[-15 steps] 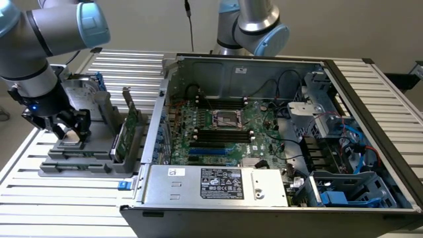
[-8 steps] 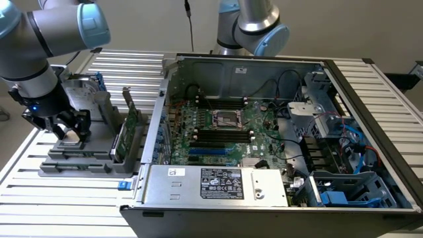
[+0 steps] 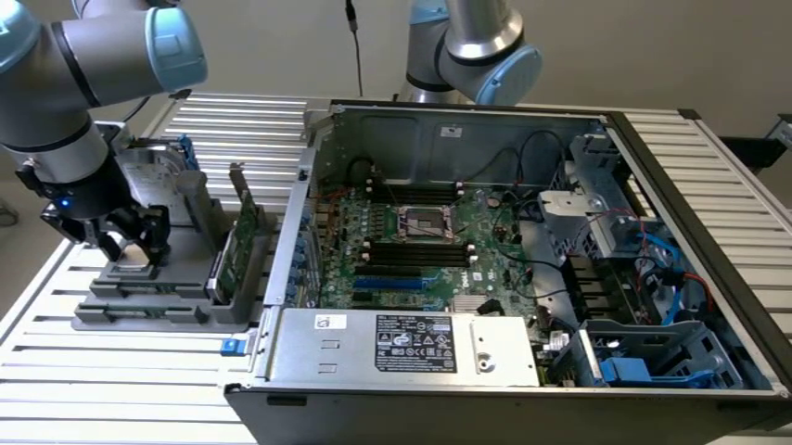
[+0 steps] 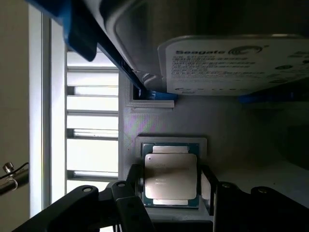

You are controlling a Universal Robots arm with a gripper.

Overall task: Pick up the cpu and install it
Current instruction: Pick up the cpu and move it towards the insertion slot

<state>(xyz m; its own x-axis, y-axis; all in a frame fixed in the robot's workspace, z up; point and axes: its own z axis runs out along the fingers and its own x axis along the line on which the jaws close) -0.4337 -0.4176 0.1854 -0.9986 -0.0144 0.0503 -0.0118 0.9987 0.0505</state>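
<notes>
Two black fingers [image 4: 131,200] of the gripper [image 4: 171,195] stand open astride the cpu [image 4: 170,180], gripping nothing; it lies flat in a recess near the gray holder's [image 4: 231,130] edge. A clean grasp, I judge, needs both fingers meeting opposite rims evenly

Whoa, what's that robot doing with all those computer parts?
The robot arm's gripper hangs right over the cpu, a little silver chip. The chip lies in its slot in the gray parts holder, beside the open computer case. It is not in the computer yet.
</notes>
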